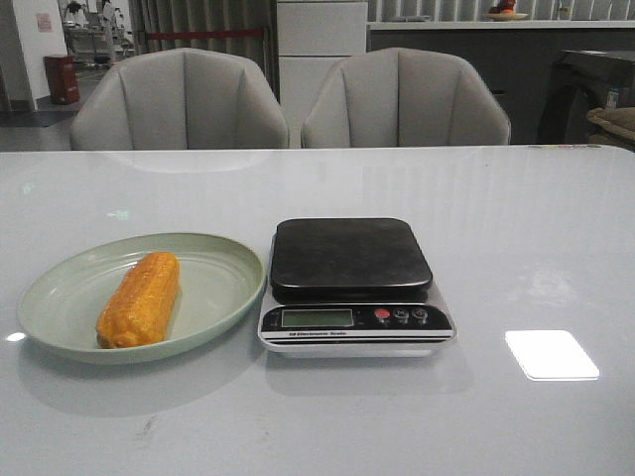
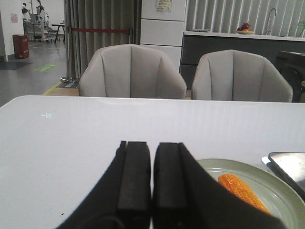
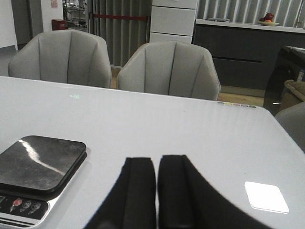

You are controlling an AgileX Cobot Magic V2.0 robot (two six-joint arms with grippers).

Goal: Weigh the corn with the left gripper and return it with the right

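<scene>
A: Corn [image 1: 139, 299] first. Where does it lie?

B: On the pale green plate [image 1: 213, 260], at about eight o'clock on the white table [image 1: 516, 248] in the front view. The cob lies flat, its far end pointing toward one o'clock and its near end close to the plate's front rim. It sits at about the plate's middle.

A: And the kitchen scale [image 1: 355, 288]?

B: Just beside the plate, at its three o'clock, with the plate's rim almost touching the scale's left edge. The black weighing platform [image 1: 349, 256] is bare. The display [image 1: 317, 318] and three small buttons [image 1: 400, 315] face the camera.

A: What about the left gripper [image 2: 151, 191]?

B: Only its wrist view shows it. The two black fingers [image 2: 134, 181] are pressed together with barely a seam between them, pinching nothing. It hangs above the table, with the plate and the corn [image 2: 242, 192] off toward its three o'clock, well apart from the fingertips.

A: The right gripper [image 3: 156, 191]?

B: Likewise closed on nothing, fingers [image 3: 139, 188] side by side. The scale [image 3: 33, 176] lies toward its nine o'clock, not touching it.

A: Anything behind the table?

B: Two grey upholstered chairs [image 1: 179, 99] stand at twelve o'clock, pushed up to the far edge. A bright square reflection [image 1: 552, 354] sits on the tabletop at about four o'clock.
</scene>
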